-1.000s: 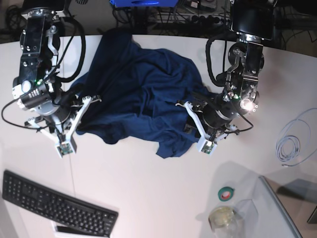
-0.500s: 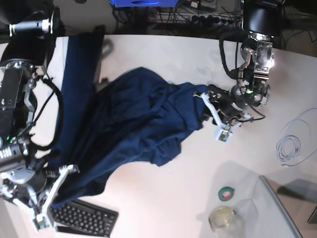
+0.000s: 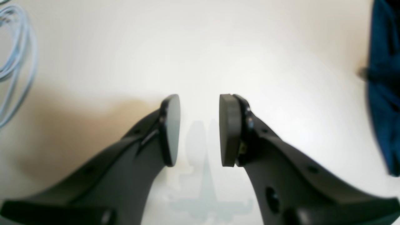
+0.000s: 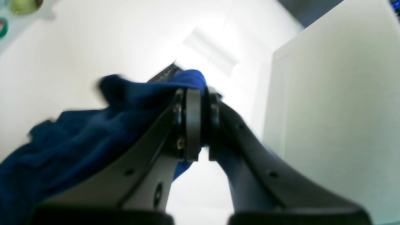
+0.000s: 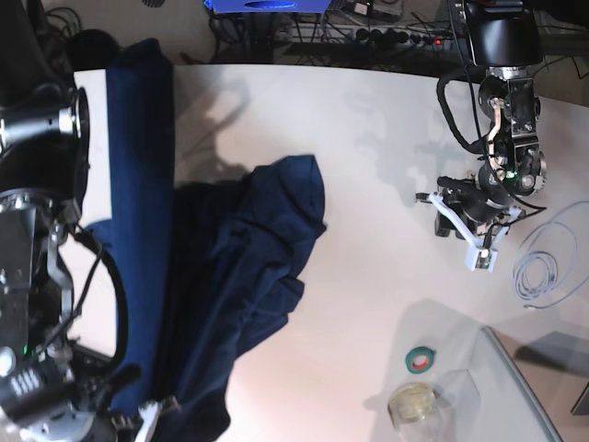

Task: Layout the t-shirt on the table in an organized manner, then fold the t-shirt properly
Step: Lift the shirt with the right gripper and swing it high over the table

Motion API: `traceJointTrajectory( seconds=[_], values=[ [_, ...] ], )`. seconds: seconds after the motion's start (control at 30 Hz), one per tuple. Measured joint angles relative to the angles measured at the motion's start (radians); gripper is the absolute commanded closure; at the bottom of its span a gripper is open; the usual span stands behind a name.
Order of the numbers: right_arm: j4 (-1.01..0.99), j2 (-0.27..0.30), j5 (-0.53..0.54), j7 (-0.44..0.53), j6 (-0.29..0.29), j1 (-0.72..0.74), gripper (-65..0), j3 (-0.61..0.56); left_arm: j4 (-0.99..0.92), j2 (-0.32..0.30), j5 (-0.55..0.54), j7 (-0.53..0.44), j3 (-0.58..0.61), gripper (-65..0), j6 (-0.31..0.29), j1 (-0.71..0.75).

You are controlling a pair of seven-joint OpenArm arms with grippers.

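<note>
The dark navy t-shirt (image 5: 230, 276) hangs stretched along the left side of the white table (image 5: 368, 147), running from the far left edge down to the near left corner. My right gripper (image 4: 201, 125) is shut on a fold of the t-shirt (image 4: 93, 134), with cloth bunched over its left finger. In the base view its arm (image 5: 37, 368) fills the near left. My left gripper (image 3: 200, 129) is open and empty just above bare table. It (image 5: 480, 256) is well right of the cloth, whose edge (image 3: 382, 93) shows at the far right.
A coiled pale cable (image 5: 543, 267) lies right of the left gripper, and the cable (image 3: 12, 62) also shows in its wrist view. A green tape roll (image 5: 421, 359), a glass jar (image 5: 414, 403) and a clear box (image 5: 525, 387) sit at the near right.
The right arm has dragged the t-shirt toward the near left, stretching it. The left gripper, earlier at the shirt's right edge, now stands apart from it, farther right.
</note>
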Motion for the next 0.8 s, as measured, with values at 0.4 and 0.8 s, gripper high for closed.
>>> traceJointTrajectory(
  seconds=[0.4,0.8],
  values=[
    [-0.355,0.002,0.005,0.247,0.005,0.250,-0.5,-0.079,0.000,0.005,0.000,0.004,-0.074,-20.2,-0.002,0.018],
    [-0.555,0.000,-0.004,0.413,0.016,0.476,-0.5,-0.079,0.000,0.006,0.000,0.004,-0.083,-20.2,-0.005,0.030]
  ],
)
